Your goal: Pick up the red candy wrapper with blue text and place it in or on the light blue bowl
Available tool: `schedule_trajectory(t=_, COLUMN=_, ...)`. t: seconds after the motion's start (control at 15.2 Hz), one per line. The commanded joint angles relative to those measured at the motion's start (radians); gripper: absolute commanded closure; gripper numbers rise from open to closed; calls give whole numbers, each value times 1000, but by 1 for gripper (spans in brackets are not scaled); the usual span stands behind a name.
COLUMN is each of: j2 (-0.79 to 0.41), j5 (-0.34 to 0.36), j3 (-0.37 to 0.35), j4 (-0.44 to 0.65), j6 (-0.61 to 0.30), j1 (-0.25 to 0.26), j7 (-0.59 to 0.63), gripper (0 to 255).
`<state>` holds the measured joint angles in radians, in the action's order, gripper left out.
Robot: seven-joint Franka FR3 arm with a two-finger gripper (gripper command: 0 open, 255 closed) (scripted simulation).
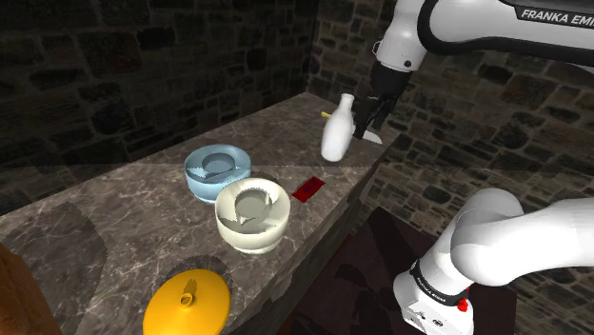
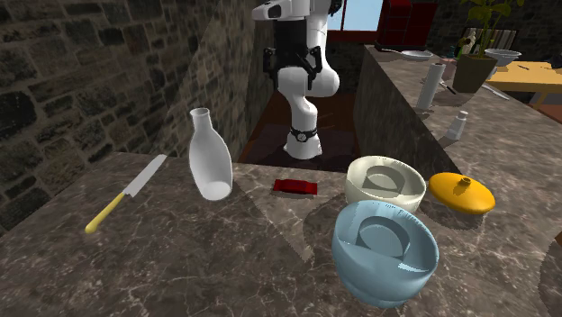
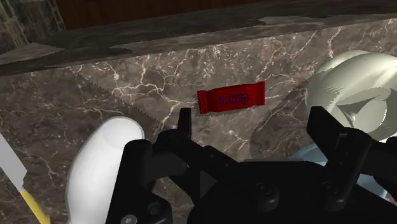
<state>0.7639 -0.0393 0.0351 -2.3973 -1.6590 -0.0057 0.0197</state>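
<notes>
The red candy wrapper (image 1: 308, 190) (image 2: 296, 186) with blue text lies flat on the marble counter near its edge. In the wrist view the wrapper (image 3: 230, 98) sits well below and ahead of my gripper (image 3: 254, 127), whose black fingers stand apart with nothing between them. The light blue bowl (image 1: 217, 171) (image 2: 385, 250) stands upright on the counter, touching or almost touching a cream bowl (image 1: 252, 217) (image 2: 385, 183) (image 3: 353, 95). In the shoulder view my gripper (image 1: 366, 124) hangs high beside a white bottle, away from the wrapper.
A white bottle (image 1: 339, 128) (image 2: 210, 155) (image 3: 105, 168) stands close to the gripper. A yellow-handled knife (image 2: 126, 194) (image 3: 19, 184) lies beyond it. A yellow lid (image 1: 188, 303) (image 2: 461, 192) rests past the cream bowl. The counter edge (image 1: 343, 205) drops off next to the wrapper.
</notes>
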Motion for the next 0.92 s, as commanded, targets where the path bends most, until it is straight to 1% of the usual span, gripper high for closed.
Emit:
schedule_trajectory(t=0.0, j2=0, j5=0, j3=0, j4=0, j6=0, j1=0, j7=0, gripper=0)
schedule_trajectory(t=0.4, j2=-51, j5=-96, j3=-150, j4=-147, j6=-220, j1=-96, j7=429, gripper=0)
schedule_trajectory(t=0.59, j2=-110, j5=-139, j3=-229, j4=-192, j6=-338, j1=-143, j7=642, gripper=0)
schedule_trajectory(t=0.86, j2=-224, j5=-180, j3=-335, j4=-224, j6=-498, j1=-214, j7=928, gripper=0)
